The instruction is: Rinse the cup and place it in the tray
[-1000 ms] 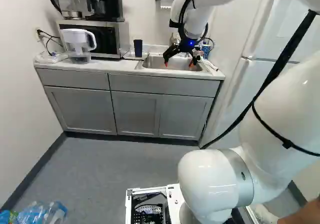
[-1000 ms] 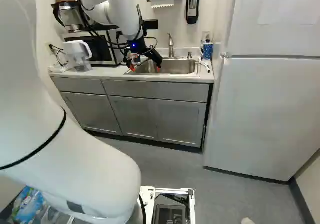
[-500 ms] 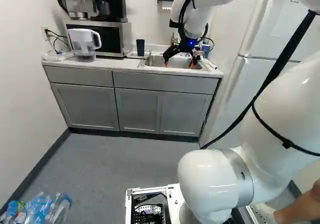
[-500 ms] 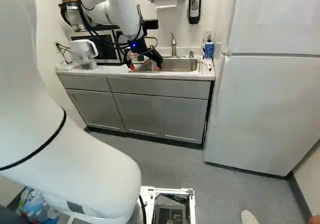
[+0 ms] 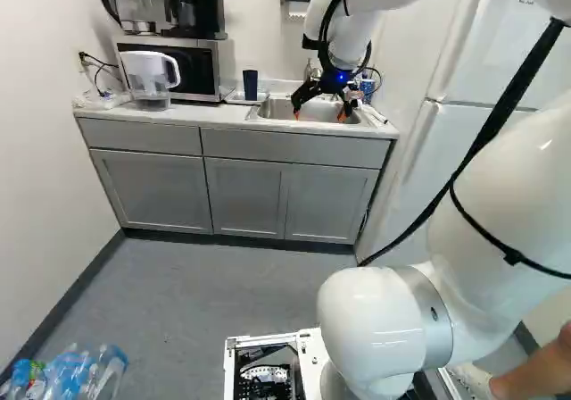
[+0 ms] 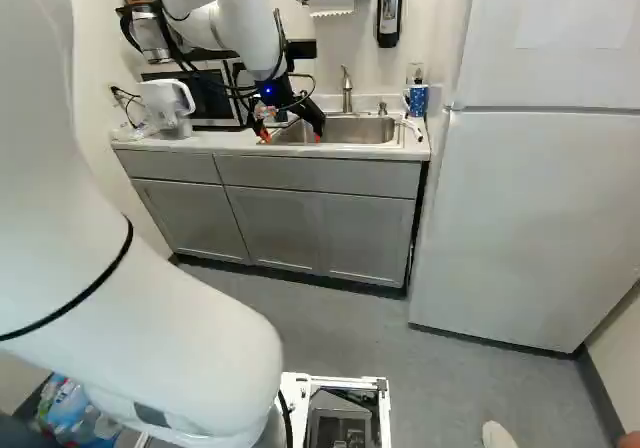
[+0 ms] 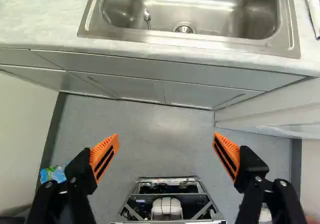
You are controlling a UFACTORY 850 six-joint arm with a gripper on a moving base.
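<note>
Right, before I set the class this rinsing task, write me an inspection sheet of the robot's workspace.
Surface: pale marbled countertop above grey cabinets, stainless steel sink set in.
Job's things: tall dark blue cup upright by the microwave, apparently on the shallow light tray; steel faucet behind the sink.
Clutter: clear plastic pitcher with white lid on the counter; plastic bottles on the floor.
Gripper: black with orange pads, open, nothing seen between its fingers.
Cables: black cords at the wall socket; black cables looped along the arm.
Surroundings: black-fronted microwave, white refrigerator, person's shoe near the base.
</note>
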